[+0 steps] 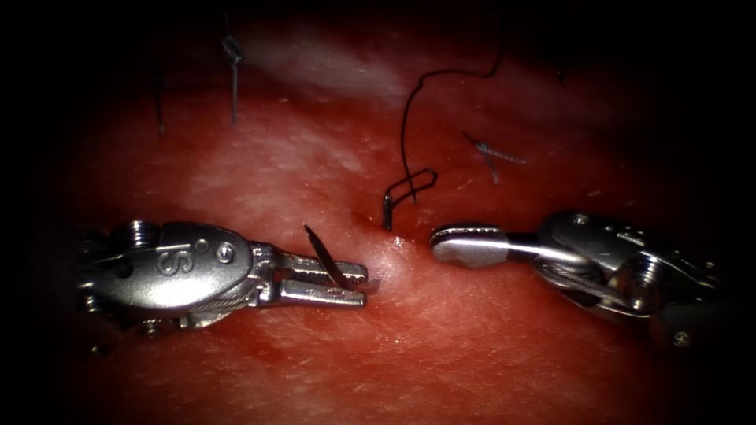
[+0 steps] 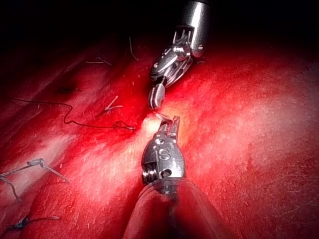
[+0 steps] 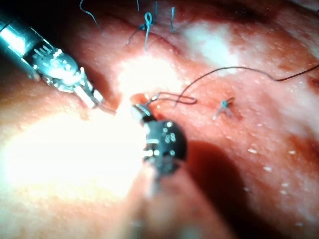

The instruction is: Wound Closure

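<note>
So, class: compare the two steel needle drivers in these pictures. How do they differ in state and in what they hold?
The left steel needle driver holds the curved needle near its tip; the right steel needle driver holds nothing. The left one's jaws are shut on the needle, the right's simply closed. Both hover at the tissue.

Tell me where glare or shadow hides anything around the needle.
Right wrist view: glare swamps the tissue beside the left tool. Endoscope view: dark edges, centre readable: left tool grips the needle near its point, mid-curve buried in tissue; right tool shut, empty.
</note>
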`<state>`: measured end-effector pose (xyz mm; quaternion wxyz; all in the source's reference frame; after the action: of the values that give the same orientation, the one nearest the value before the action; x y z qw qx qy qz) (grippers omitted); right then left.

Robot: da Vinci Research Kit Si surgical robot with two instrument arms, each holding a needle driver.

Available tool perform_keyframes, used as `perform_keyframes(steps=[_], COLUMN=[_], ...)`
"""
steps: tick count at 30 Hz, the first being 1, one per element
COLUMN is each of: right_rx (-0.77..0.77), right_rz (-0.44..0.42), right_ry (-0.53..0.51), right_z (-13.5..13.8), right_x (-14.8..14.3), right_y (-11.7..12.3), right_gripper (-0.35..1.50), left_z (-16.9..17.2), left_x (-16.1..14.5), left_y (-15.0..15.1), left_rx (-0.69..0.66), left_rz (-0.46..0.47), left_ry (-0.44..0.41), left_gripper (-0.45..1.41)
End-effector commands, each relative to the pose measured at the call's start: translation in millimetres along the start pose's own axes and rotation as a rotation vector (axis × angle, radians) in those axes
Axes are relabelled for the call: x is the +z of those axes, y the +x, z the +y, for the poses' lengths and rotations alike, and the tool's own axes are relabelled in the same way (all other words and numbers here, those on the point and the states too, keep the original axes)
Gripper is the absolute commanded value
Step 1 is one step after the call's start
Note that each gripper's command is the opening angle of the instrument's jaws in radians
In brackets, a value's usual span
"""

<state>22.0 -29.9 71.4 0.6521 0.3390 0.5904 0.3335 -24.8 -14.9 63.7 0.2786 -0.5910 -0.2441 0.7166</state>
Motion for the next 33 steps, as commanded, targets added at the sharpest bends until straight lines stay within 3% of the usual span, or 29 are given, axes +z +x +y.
perform_keyframes(steps=[1, 5, 8, 14, 20, 27, 33], right_rx=[-0.043, -0.142, -0.199, -0.293, -0.379, -0.416, -0.431], right_rz=[-0.023, -0.096, -0.107, -0.100, -0.088, -0.110, -0.142], right_ry=[0.019, 0.060, 0.054, 0.035, 0.025, 0.049, 0.039], right_z=[-0.1, -1.0, -1.2, -0.9, -0.9, -2.0, -1.3], right_x=[1.0, 1.8, 2.2, 2.2, 3.7, 5.4, 6.2], right_y=[-0.6, -0.8, -0.4, 0.6, 0.8, 0.1, -1.1], right_gripper=[0.14, 0.41, 0.78, 0.84, 1.18, 1.16, 1.13], left_z=[0.3, 2.0, 3.1, 4.8, 5.3, 6.0, 6.9], left_x=[0.5, 0.3, 0.1, -0.2, -1.0, -3.0, -4.2], left_y=[0.0, 1.8, 2.8, 3.3, 3.3, 4.9, 6.4], left_rx=[-0.018, -0.101, -0.189, -0.324, -0.337, -0.351, -0.366], left_rz=[0.014, 0.063, 0.089, 0.097, 0.092, 0.089, 0.114], left_ry=[-0.010, -0.040, -0.075, -0.143, -0.182, -0.217, -0.234], left_gripper=[-0.45, -0.45, -0.45, -0.45, -0.45, -0.45, -0.45])
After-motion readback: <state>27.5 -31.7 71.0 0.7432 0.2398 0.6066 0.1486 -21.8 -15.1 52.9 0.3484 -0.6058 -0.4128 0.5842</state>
